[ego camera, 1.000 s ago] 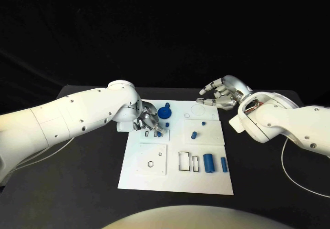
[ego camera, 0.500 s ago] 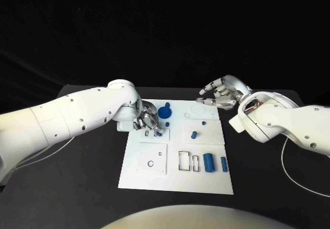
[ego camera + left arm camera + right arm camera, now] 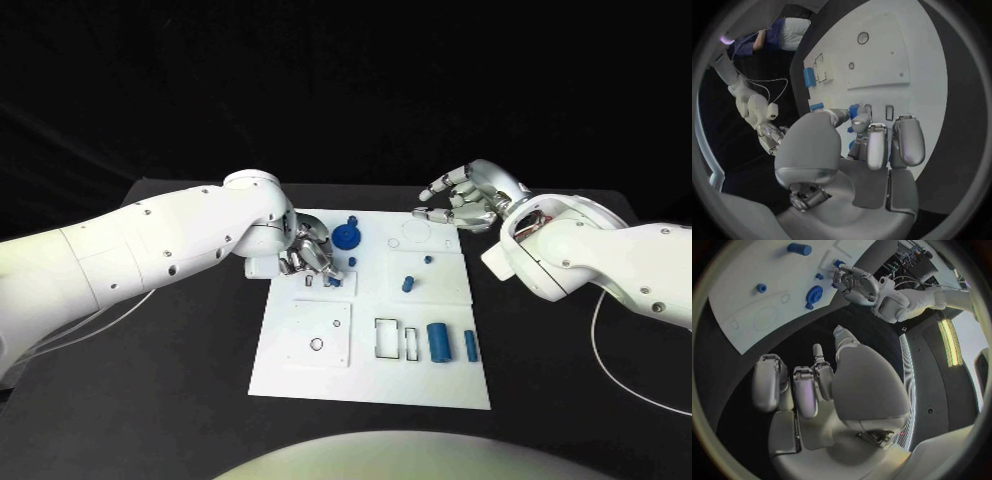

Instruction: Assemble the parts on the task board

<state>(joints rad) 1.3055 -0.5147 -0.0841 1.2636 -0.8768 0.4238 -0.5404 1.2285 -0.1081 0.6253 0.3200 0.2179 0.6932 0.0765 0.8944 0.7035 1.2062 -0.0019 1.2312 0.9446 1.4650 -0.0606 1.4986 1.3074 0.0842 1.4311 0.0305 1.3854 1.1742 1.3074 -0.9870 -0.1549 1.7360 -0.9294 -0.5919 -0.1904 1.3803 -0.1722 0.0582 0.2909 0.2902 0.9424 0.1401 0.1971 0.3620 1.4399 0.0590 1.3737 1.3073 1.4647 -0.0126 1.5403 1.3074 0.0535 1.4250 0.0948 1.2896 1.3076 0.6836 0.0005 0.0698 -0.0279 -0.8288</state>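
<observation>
Left hand [image 3: 306, 256] down at roughly 10 o'clock on the task board [image 3: 369, 380], fingers pinched round a small blue part [image 3: 333, 279] right at the board surface; big round blue part [image 3: 346, 236] just past it toward 12; two blue cylinders [image 3: 438, 342] lying side by side around 4 o'clock; right hand [image 3: 464, 200] off the 1 o'clock corner, holding nothing, fingers loosely curled and apart.

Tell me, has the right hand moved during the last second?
Hardly. The right hand hovers at the far right corner of the board as before, fingers apart and holding nothing; against that corner it has at most crept slightly rightward.
</observation>
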